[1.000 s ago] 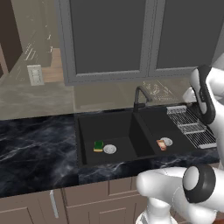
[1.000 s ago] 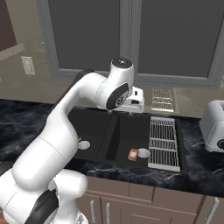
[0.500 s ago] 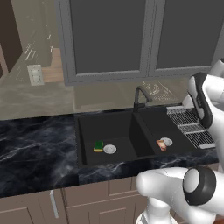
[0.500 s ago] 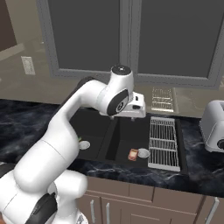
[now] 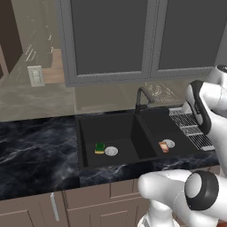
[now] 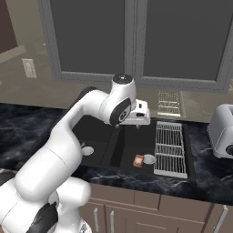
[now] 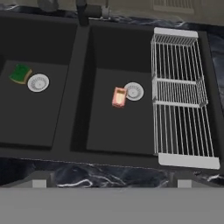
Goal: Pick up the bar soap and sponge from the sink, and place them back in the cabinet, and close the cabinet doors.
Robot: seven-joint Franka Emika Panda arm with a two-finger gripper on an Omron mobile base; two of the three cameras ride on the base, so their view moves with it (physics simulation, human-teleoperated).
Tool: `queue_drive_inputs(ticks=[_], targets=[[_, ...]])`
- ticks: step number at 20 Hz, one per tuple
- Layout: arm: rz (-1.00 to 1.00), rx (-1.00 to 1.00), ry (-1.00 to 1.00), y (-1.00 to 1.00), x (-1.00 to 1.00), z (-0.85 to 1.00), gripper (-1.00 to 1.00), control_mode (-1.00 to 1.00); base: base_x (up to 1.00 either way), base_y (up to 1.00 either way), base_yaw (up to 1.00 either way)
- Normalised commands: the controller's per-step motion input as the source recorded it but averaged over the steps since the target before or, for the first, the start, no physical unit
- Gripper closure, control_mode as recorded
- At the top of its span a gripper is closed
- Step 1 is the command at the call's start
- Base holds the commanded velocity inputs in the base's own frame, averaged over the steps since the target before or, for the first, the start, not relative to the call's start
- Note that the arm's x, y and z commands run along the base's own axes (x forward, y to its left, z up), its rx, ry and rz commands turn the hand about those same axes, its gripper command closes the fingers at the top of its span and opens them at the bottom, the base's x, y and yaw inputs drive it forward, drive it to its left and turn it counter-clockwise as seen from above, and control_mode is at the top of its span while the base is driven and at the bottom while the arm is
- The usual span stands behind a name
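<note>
The matte black double sink (image 5: 124, 126) (image 7: 78, 105) holds both items. In the right basin the orange-pink bar soap (image 7: 118, 96) (image 5: 163, 146) (image 6: 138, 160) lies flat, touching the left side of its silver drain (image 7: 133, 91). The green-and-yellow sponge (image 7: 20, 73) (image 5: 100, 147) rests in the left basin beside the other drain (image 7: 38, 82). My gripper (image 6: 137, 121) (image 7: 111, 183) hovers well above the sink's front edge, pointing down, with its fingertips (image 7: 39, 183) far apart and nothing between them. The brown cabinet and its doors are in view below the sink.
A dark faucet (image 5: 141, 96) rises behind the divider between the basins. A white wire drying rack (image 7: 181, 96) (image 6: 169, 148) lies on the right end of the sink. A toaster (image 6: 222, 132) stands further right. Grey-framed dark cabinet doors (image 5: 133, 40) fill the wall behind.
The hand has come down a little over the right basin, closer to the sink. The soap and the sponge have not moved.
</note>
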Motion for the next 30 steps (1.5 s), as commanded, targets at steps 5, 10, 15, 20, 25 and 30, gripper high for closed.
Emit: queue_drive_inputs(ticks=[5, 10, 15, 20, 25, 30], targets=[[0.0, 0.0, 0.0, 0.0, 0.25, -0.08, -1.0, -1.0, 0.0, 0.0, 0.0], [0.0, 0.0, 0.0, 0.0, 0.24, -0.16, -1.0, -1.0, 0.0, 0.0, 0.0], [0.0, 0.0, 0.0, 0.0, 0.14, -0.23, -1.0, -1.0, 0.0, 0.0, 0.0], [0.0, 0.0, 0.0, 0.0, 0.1, -0.25, -1.0, -1.0, 0.0, 0.0, 0.0], [0.0, 0.0, 0.0, 0.0, 0.05, -0.26, -1.0, -1.0, 0.0, 0.0, 0.0], [0.0, 0.0, 0.0, 0.0, 0.06, -0.28, -1.0, -1.0, 0.0, 0.0, 0.0]])
